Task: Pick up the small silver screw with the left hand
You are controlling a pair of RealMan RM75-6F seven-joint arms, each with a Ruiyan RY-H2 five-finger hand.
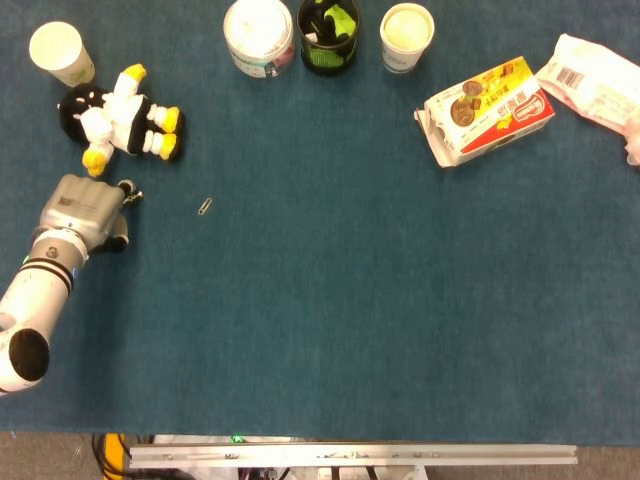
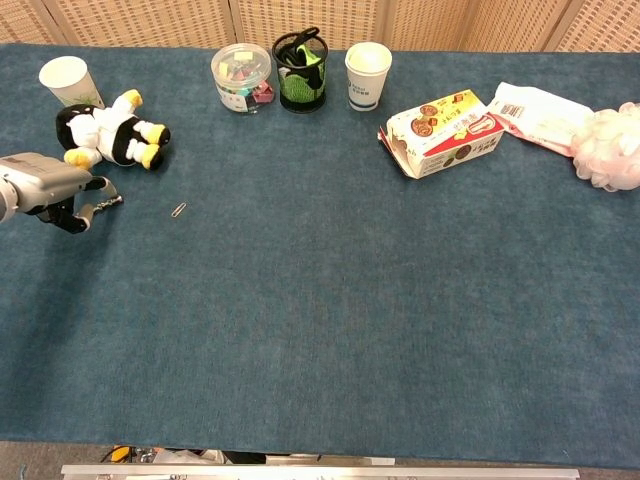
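The small silver screw (image 2: 108,204) lies on the blue cloth at the far left, just below the plush penguin; only its right end (image 1: 133,195) shows in the head view. My left hand (image 1: 85,207) hangs over the screw's left part and hides it. In the chest view the left hand (image 2: 52,190) has its thumb above the screw and its dark fingers (image 2: 72,220) below it, apart from each other. The screw still lies flat on the cloth. My right hand shows in neither view.
A plush penguin (image 1: 118,116) and a paper cup (image 1: 60,52) sit just behind the hand. A paper clip (image 1: 205,207) lies to the screw's right. A tub (image 1: 259,37), a black pen holder (image 1: 328,34), another cup (image 1: 406,36) and a snack box (image 1: 488,108) stand along the back.
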